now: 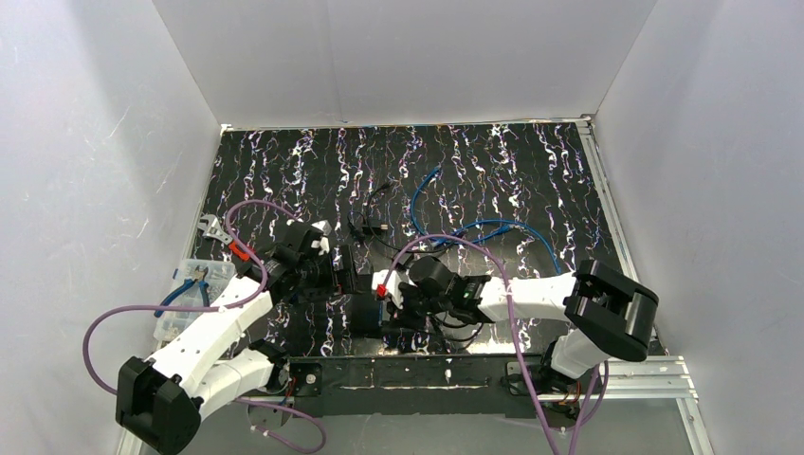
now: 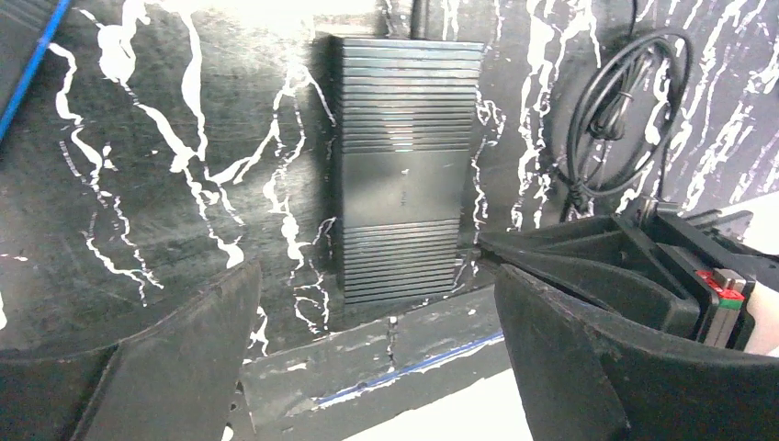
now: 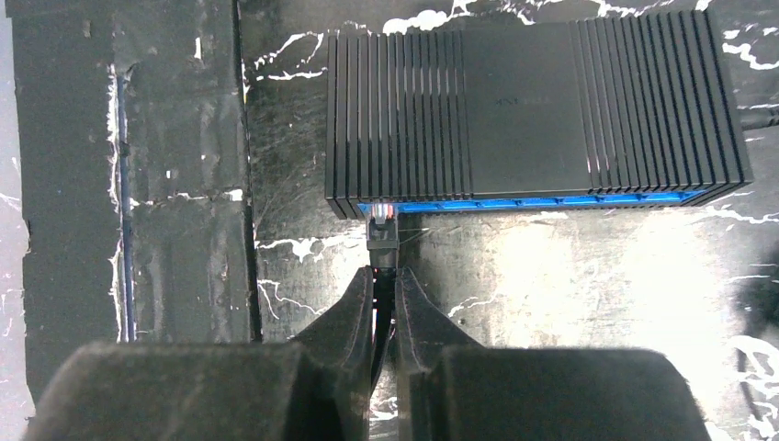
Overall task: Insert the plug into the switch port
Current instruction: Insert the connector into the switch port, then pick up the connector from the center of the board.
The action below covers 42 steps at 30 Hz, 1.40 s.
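Our right hand (image 3: 386, 303) is pinched nearly shut on the rear end of the plug (image 3: 381, 230); the plug's tip meets the end port on the blue front of the network switch (image 3: 533, 110), how deep we cannot tell; the switch lies by the near edge of the worktop (image 3: 570, 294); our left hand (image 2: 372, 294) gapes wide above it, holding nothing.

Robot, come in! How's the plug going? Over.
Left gripper open, near the switch, not touching. Right gripper shut on the plug. Plug tip at the end port, seating unclear. Nothing in the way.
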Tool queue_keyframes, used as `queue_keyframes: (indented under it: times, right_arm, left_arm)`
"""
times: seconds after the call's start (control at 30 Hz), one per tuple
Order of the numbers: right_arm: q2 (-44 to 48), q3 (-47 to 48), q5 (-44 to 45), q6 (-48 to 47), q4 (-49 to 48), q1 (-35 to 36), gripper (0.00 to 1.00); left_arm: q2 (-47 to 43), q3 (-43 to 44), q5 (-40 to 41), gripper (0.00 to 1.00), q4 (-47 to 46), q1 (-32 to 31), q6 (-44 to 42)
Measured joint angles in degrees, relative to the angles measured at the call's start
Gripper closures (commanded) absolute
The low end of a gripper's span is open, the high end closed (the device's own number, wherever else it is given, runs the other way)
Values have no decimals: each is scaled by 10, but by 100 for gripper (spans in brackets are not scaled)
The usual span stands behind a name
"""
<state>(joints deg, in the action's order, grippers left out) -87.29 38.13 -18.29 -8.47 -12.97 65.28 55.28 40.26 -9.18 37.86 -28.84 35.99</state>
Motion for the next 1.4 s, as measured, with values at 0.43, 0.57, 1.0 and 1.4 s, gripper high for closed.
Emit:
queue_keyframes:
  times: [0.43, 0.57, 1.0, 1.4]
  right_arm:
    - [8, 65, 66, -8, 75, -13, 45]
    - [37, 94, 95, -9, 109, -28, 31]
    - [80, 279, 224, 40, 224, -170, 21]
    - [-37, 370, 143, 75, 301, -238, 28]
  left_arm:
    - [-39, 5, 28, 2, 26, 0, -6]
    - [-50, 7, 28, 2, 30, 0, -9]
    - [-89, 7, 27, 2, 31, 0, -22]
    - [-108, 42, 21, 2, 37, 0, -64]
